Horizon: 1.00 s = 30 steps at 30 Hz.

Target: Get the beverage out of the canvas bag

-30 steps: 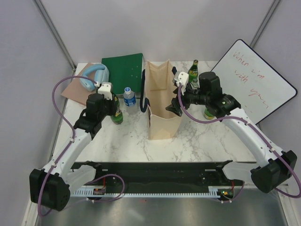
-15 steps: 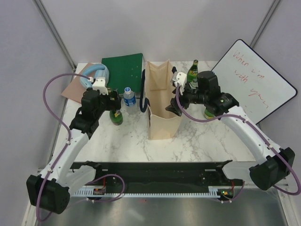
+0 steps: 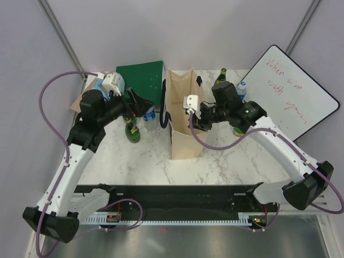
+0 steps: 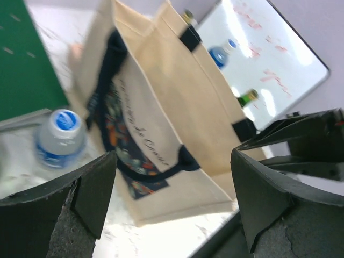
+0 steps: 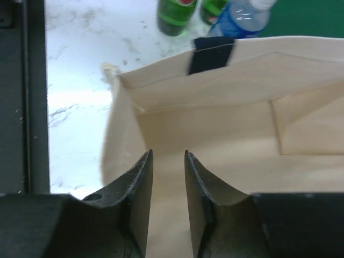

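Two grippers flank the canvas bag, upright at frame centre on the desk: left gripper spread wide beside it, right gripper nearly pressed together at its rim, grip unclear.

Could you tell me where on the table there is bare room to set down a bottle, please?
The widest bare marble lies in front of the canvas bag, up to the black rail. Left of the bag it is crowded: green bottle, water bottle, left claw. Right of it, a second water bottle stands by the whiteboard.
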Each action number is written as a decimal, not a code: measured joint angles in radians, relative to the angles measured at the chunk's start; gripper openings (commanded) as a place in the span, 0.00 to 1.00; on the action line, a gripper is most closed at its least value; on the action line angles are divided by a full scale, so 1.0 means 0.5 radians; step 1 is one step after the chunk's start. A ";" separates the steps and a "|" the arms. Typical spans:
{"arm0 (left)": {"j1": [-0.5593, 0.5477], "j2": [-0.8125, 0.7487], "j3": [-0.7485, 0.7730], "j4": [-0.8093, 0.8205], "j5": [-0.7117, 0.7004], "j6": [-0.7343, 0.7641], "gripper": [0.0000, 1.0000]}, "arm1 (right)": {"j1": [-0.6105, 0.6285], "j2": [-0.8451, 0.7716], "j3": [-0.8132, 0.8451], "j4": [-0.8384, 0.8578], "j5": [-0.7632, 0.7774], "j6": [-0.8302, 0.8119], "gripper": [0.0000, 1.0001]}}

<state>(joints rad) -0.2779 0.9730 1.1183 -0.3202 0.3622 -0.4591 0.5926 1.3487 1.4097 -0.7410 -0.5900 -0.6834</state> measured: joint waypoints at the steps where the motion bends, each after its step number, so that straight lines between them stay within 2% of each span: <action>1: -0.024 0.040 0.005 -0.008 0.067 -0.047 0.92 | 0.039 -0.010 -0.023 -0.021 0.009 -0.038 0.31; 7: -0.257 0.287 0.031 -0.160 0.201 -0.211 0.92 | 0.168 -0.097 -0.158 -0.145 0.043 -0.175 0.22; 12: -0.461 0.512 0.165 -0.258 0.157 -0.243 0.90 | 0.220 -0.136 -0.198 -0.187 0.050 -0.262 0.20; 15: -0.534 0.610 0.269 -0.327 0.095 -0.243 0.83 | 0.265 -0.159 -0.228 -0.198 0.053 -0.306 0.20; 20: -0.587 0.760 0.449 -0.422 0.049 -0.230 0.50 | 0.330 -0.179 -0.261 -0.217 0.053 -0.352 0.21; 21: -0.593 0.787 0.475 -0.449 0.046 -0.224 0.36 | 0.334 -0.183 -0.267 -0.217 0.052 -0.358 0.21; 24: -0.601 0.826 0.500 -0.510 0.061 -0.198 0.18 | 0.338 -0.210 -0.301 -0.222 0.045 -0.374 0.23; 27: -0.601 0.822 0.500 -0.580 0.105 -0.170 0.06 | 0.344 -0.256 -0.348 -0.235 0.022 -0.393 0.29; 30: -0.605 0.800 0.487 -0.626 0.182 -0.142 0.04 | 0.365 -0.312 -0.391 -0.240 -0.016 -0.416 0.32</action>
<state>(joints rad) -0.5804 1.3731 1.3617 -0.6331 0.4534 -0.5301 0.7753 1.1927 1.2140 -0.8612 -0.5980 -0.8913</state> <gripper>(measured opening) 0.078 0.289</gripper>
